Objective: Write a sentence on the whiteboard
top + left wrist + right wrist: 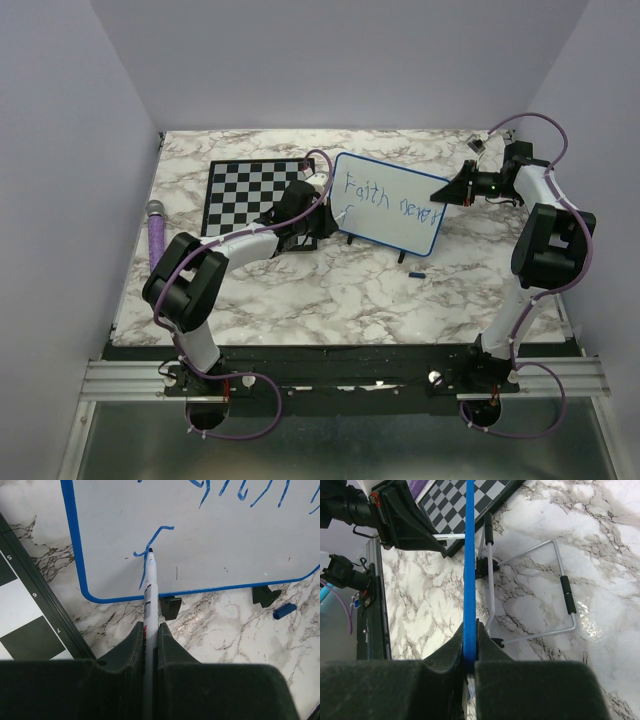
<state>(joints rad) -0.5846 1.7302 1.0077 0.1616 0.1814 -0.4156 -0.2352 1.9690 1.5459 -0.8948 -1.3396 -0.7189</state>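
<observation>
Chessboard (255, 195), purple wand (158, 235), blue cap (418, 272) on table (380, 300)

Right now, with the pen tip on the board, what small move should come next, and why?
Probably keep the marker on the board and draw the crossbar on to the right, past the stem: the whiteboard shows "Faith never", with only an "f" below, the tip on its crossbar.
</observation>
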